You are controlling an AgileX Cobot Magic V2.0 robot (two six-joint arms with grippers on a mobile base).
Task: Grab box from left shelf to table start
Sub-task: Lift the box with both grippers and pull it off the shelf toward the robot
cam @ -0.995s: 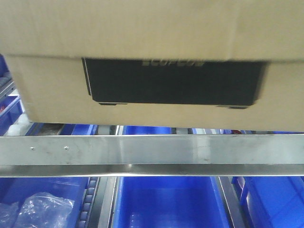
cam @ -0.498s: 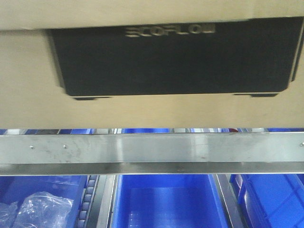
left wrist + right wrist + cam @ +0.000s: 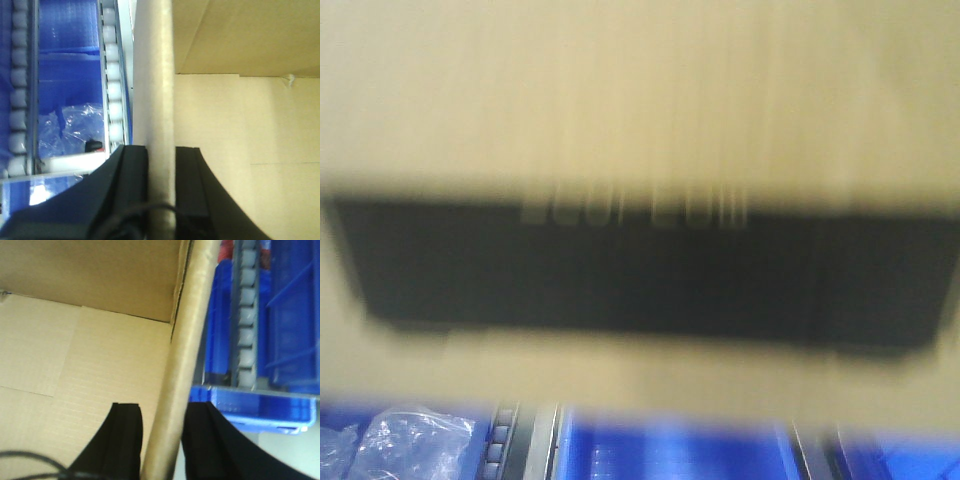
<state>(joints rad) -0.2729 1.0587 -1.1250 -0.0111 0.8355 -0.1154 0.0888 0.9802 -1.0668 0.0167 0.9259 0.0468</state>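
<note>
The brown cardboard box (image 3: 640, 100) fills the front view, blurred, with its black panel (image 3: 640, 270) across the middle. My left gripper (image 3: 161, 165) is shut on the box's left wall (image 3: 160, 75), one black finger (image 3: 132, 175) outside and one inside. My right gripper (image 3: 162, 425) is shut on the box's right wall (image 3: 192, 315) in the same way. Both wrist views look into the open, empty box (image 3: 245, 120). The shelf's silver front rail is hidden behind the box; its roller tracks (image 3: 112, 75) show beside it. The table is out of view.
Blue plastic bins (image 3: 670, 450) sit below the box on the rack. One bin (image 3: 70, 65) at the left holds a clear plastic bag (image 3: 400, 440). More blue bins (image 3: 285, 315) and a roller track (image 3: 245, 315) lie right of the box.
The box has grown in the front view and its black panel has dropped lower. It now covers the silver rail, and the picture has blurred with motion.
</note>
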